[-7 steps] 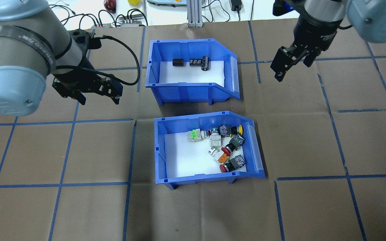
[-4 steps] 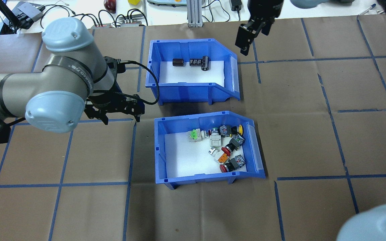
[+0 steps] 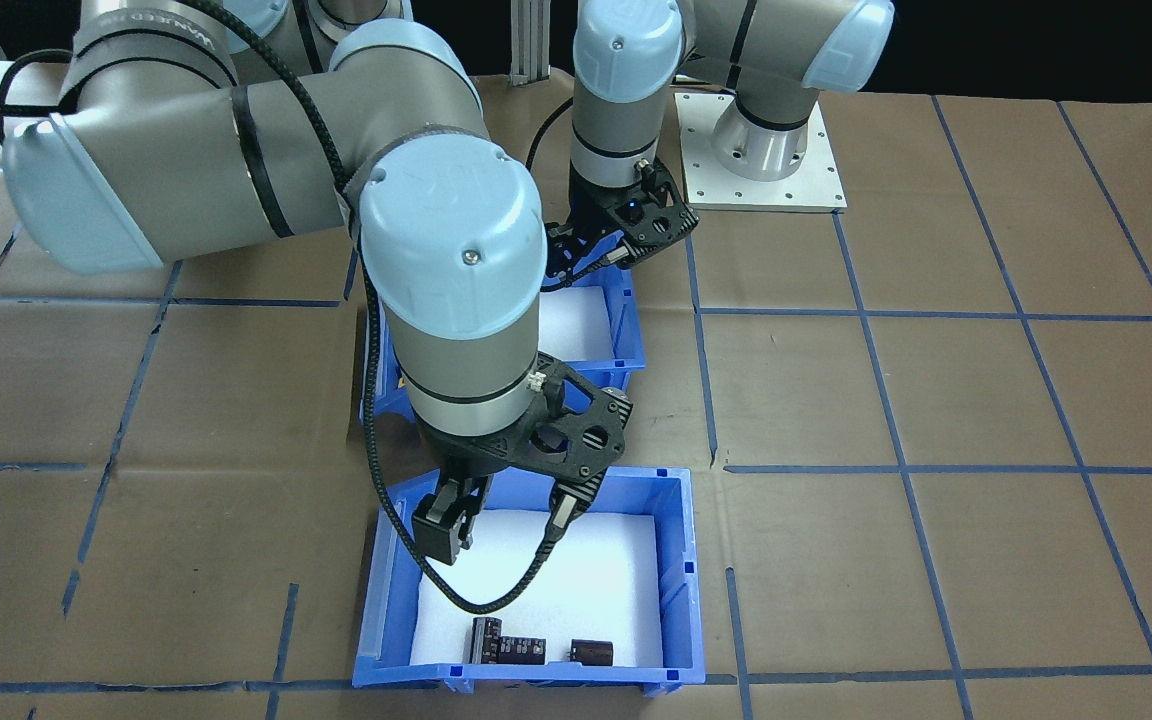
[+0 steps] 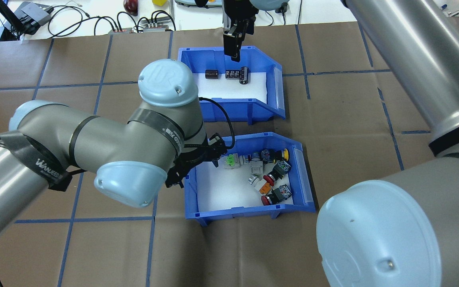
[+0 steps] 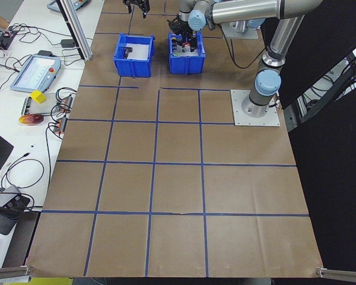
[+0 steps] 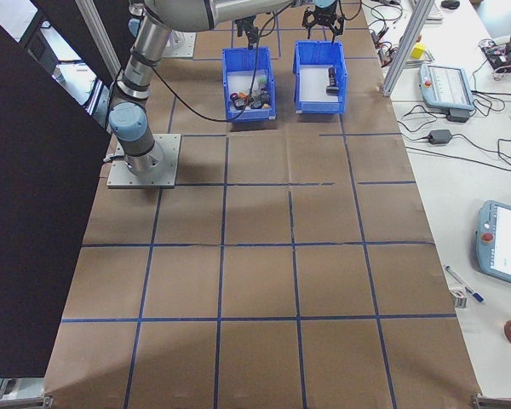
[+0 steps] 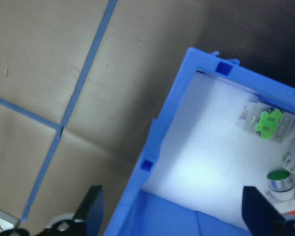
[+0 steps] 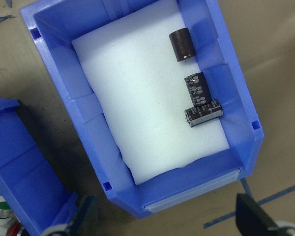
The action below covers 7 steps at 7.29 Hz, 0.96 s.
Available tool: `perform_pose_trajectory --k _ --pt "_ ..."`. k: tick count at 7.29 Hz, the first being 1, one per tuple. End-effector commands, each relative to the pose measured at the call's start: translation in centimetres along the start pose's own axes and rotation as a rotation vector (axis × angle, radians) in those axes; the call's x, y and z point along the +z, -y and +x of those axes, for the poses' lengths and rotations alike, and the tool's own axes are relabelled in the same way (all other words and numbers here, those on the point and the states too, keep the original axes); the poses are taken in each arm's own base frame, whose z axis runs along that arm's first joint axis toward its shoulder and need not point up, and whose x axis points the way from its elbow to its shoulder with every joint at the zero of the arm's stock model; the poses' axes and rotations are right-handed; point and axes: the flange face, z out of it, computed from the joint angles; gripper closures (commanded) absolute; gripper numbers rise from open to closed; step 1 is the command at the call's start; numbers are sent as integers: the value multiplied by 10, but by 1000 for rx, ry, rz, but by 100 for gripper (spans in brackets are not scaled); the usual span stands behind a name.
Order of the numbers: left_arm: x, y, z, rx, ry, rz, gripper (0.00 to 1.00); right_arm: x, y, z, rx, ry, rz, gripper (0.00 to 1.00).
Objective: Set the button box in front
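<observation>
The button box (image 4: 253, 212) is a blue open bin with a white foam floor, holding red, yellow, green and orange push buttons (image 4: 267, 175) on its right side. It stands nearer the robot than a second blue bin. My left gripper (image 4: 196, 160) is open at the box's left wall (image 7: 155, 140), one finger (image 7: 91, 216) outside and the other (image 7: 258, 211) inside. In the front-facing view the box (image 3: 626, 330) is mostly hidden behind my right arm. My right gripper (image 3: 501, 520) hangs open and empty above the other bin.
The other blue bin (image 4: 229, 108) holds three black cylindrical parts (image 8: 196, 93) and sits just beyond the button box. Cables and devices (image 4: 150, 22) lie past the table's far edge. A metal post (image 4: 229, 20) stands behind the far bin.
My left arm has swung right, bringing its gripper to the button box's left wall. My right arm has swept left to above the far bin. Neither bin has moved.
</observation>
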Motion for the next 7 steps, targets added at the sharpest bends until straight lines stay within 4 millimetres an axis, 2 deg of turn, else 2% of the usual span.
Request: perform_pose_trajectory --k 1,2,3,4,5,7 --pt "15 -59 -1 -326 -26 13 7 17 19 -9 -74 17 -3 0" --pt "21 -84 -4 -416 -99 -3 7 39 43 -31 -116 34 -21 0" --pt "33 -93 -9 -566 -132 -45 7 54 57 -44 -143 49 -38 0" --pt "44 -96 -10 -656 -112 -60 7 72 61 -46 -148 72 -52 0" --pt "44 -96 -11 -686 -109 -61 7 101 69 -57 -167 104 -82 0" --pt "66 -91 1 -754 -100 -65 7 126 68 -69 -173 100 -80 1"
